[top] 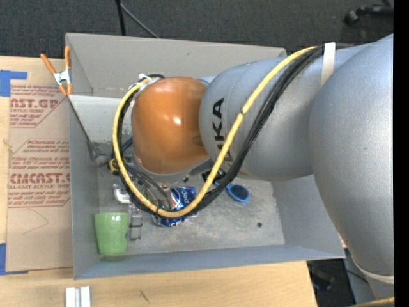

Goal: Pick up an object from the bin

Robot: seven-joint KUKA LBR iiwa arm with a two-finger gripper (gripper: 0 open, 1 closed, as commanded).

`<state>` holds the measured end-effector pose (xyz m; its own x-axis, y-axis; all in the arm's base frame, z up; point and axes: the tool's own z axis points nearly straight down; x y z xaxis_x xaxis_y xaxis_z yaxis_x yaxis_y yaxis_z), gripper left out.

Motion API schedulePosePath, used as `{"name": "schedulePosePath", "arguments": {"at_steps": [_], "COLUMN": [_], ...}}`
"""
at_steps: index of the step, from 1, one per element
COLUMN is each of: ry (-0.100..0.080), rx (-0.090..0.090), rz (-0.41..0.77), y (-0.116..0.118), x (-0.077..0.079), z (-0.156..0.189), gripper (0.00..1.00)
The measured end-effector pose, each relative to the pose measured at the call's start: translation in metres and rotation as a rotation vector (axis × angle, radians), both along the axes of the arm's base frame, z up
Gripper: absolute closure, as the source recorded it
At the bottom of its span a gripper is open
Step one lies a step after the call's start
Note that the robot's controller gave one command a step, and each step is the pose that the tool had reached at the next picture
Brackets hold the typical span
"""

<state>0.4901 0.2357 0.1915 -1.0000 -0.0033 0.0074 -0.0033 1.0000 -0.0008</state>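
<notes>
My gripper (144, 188) reaches down into the left part of the bin, mostly hidden under the arm's orange cover. Just right of it lies a crumpled blue and white wrapper-like thing (181, 199), partly behind the yellow cable. A light green cup (111, 234) stands in the front left corner, a little below and left of the gripper. A small white thing (120, 194) lies right beside the gripper's left side. Whether anything is held cannot be seen.
A small blue thing (238, 192) lies on the bin floor right of the wrapper. The big grey arm covers the back and right of the bin. Bare grey floor shows along the front right.
</notes>
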Motion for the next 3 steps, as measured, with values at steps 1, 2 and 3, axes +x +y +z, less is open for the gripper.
{"name": "schedulePosePath", "arguments": {"at_steps": [1, 2, 3], "ry": [-0.003, -0.005, -0.016], "rx": [0.001, 0.001, 0.005], "rz": [0.297, 0.296, 0.289], "y": [-0.003, -0.003, 0.007], "x": [0.012, 0.013, -0.002], "z": [-0.107, -0.104, 0.024], "gripper": [0.0, 1.0, 1.0]}}
